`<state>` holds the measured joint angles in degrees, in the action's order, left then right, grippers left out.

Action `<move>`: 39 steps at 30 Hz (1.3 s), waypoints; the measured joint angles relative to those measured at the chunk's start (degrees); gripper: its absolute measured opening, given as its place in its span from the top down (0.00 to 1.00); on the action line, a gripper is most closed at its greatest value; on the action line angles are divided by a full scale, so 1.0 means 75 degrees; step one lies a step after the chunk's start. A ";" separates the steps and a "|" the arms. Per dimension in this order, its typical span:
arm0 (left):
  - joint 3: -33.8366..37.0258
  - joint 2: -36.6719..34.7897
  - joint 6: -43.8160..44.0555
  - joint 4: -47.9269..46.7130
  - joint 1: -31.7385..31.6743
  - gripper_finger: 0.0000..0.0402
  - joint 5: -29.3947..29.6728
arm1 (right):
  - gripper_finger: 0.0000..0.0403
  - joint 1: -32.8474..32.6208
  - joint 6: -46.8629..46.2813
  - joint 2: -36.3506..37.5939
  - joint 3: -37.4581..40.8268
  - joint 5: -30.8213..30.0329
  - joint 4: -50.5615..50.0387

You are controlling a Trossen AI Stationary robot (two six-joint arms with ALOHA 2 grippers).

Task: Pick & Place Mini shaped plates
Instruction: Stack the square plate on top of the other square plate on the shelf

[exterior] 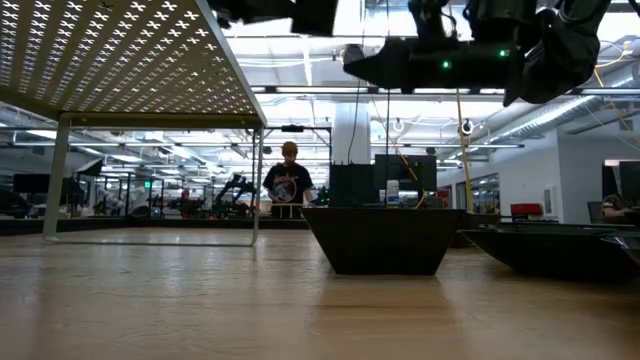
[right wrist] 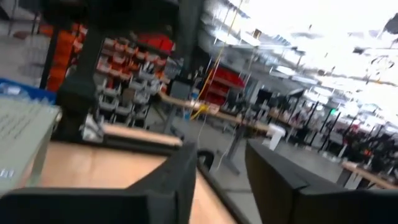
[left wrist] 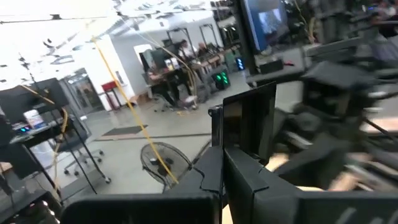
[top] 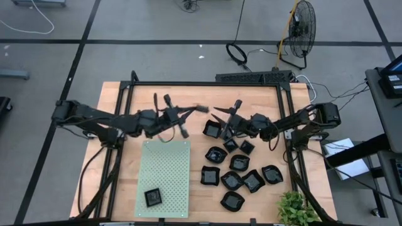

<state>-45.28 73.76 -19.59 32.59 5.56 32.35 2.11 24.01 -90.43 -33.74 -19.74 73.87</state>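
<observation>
High view: right gripper (top: 221, 117) open just beside square plate (top: 213, 129).

Glossy black plates (top: 240, 162), pale wooden table (top: 116, 97), perforated green rack (top: 166, 166).

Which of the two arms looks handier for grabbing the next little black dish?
Probably the right. Its claw hangs just above the cluster of black dishes, beside the nearest one. The left claw is over bare table above the green rack, farther from them.
</observation>
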 joint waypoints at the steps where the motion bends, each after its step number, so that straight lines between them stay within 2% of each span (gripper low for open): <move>1: 0.0000 -0.0247 0.0139 -0.0486 0.0166 0.99 0.0114 | 0.65 0.0000 -0.0079 0.0000 0.0000 -0.0002 -0.0162; 5: -0.0176 -0.1305 0.1115 -0.2640 0.0829 0.99 0.0307 | 0.60 0.0003 -0.0538 0.0000 0.0000 -0.0009 -0.0801; 8: -0.0955 -0.1910 0.2555 -0.5184 0.1381 0.99 0.0268 | 0.58 0.0003 -0.0815 0.0000 0.0000 -0.0010 -0.1096; 10: -0.1664 -0.2072 0.3692 -0.6889 0.1731 0.99 -0.0111 | 0.58 0.0003 -0.0915 0.0000 0.0000 0.0005 -0.1212; 12: -0.2377 -0.2090 0.4711 -0.8432 0.2076 0.99 -0.1035 | 0.59 0.0000 -0.1024 0.0000 0.0000 0.0008 -0.1282; 14: -0.2994 -0.1988 0.5498 -0.9508 0.2392 0.99 -0.2528 | 0.59 0.0000 -0.1223 0.0000 0.0000 0.0014 -0.1303; 17: -0.3558 -0.1780 0.5979 -1.0688 0.2996 0.99 -0.4708 | 0.60 -0.0003 -0.1491 0.0000 0.0000 0.0037 -0.1268; 19: -0.3643 -0.1680 0.6581 -1.1092 0.3502 0.99 -0.4968 | 0.60 -0.0003 -0.1608 0.0000 0.0000 0.0040 -0.1265; 22: -0.3591 -0.1506 0.7432 -1.1231 0.4054 1.00 -0.4546 | 0.60 -0.0003 -0.1729 0.0000 0.0000 0.0040 -0.1267; 26: -0.3474 -0.0872 0.7900 -1.1246 0.4488 1.00 -0.4500 | 0.60 -0.0050 -0.1842 0.0000 0.0000 0.0044 -0.1259; 28: -0.3474 -0.0500 0.8066 -1.1075 0.4605 1.00 -0.4599 | 0.61 -0.0070 -0.1912 0.0000 0.0000 0.0046 -0.1259; 33: -0.3471 0.0509 0.8894 -1.0501 0.4663 1.00 -0.5439 | 0.61 -0.0110 -0.1917 0.0000 0.0000 0.0043 -0.1259; 39: -0.3471 0.0989 0.9493 -1.0898 0.4663 1.00 -0.5494 | 0.61 -0.0184 -0.1917 0.0000 0.0000 0.0034 -0.1154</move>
<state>-71.31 81.18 51.61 -49.15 40.53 -8.86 0.73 9.63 -90.43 -33.74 -19.49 65.21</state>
